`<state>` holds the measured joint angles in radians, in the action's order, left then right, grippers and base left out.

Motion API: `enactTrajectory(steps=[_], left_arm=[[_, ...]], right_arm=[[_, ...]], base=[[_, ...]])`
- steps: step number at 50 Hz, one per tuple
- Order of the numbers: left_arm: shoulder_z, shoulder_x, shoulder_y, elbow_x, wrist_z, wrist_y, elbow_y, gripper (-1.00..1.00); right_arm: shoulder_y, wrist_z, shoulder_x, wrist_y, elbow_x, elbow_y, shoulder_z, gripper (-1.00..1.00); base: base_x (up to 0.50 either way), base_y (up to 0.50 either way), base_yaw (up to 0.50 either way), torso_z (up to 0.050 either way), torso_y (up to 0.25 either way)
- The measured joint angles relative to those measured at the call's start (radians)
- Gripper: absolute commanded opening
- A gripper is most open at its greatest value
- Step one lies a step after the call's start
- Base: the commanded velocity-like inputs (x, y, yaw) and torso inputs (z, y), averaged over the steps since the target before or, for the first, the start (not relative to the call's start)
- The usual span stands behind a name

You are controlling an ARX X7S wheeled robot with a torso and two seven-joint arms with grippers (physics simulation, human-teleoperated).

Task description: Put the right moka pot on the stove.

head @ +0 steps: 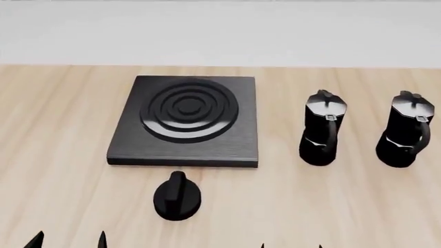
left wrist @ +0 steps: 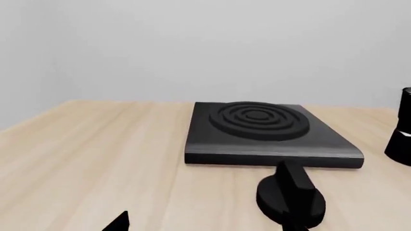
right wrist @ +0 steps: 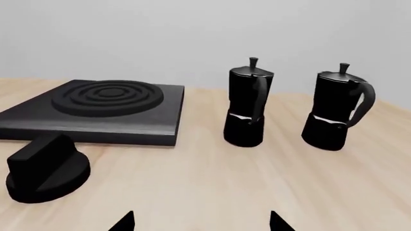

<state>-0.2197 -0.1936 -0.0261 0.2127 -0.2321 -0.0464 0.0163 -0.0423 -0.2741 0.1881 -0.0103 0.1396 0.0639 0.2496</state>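
Note:
The right moka pot [head: 406, 130] stands upright at the table's right, glossy black with a curved handle; it also shows in the right wrist view [right wrist: 337, 108]. The second, identical pot [head: 323, 129] stands to its left, between it and the stove [head: 186, 121]. The stove is a flat black slab with burner rings and nothing on it. My right gripper [head: 290, 246] is open and empty at the near table edge, well short of both pots; its fingertips [right wrist: 125, 222] stand wide apart. My left gripper [head: 69, 242] is open and empty at the near left.
A small black oval knob [head: 177, 196] lies on the wooden table [head: 55, 155] just in front of the stove; it is close ahead in the left wrist view [left wrist: 290, 197]. A pale wall stands behind the table. A pot is cut off at the left wrist view's edge [left wrist: 403, 130].

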Motion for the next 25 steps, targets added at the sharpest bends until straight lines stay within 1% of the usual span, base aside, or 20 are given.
enactTrajectory(steps=[25], left_arm=[[-0.012,-0.008,-0.003,0.008,-0.01,-0.006,0.003,1.0]], right_arm=[[-0.003,-0.009,0.01,0.003,0.007,-0.002,0.014,1.0]], base=[[0.15,0.0,0.0,0.0,0.0]])
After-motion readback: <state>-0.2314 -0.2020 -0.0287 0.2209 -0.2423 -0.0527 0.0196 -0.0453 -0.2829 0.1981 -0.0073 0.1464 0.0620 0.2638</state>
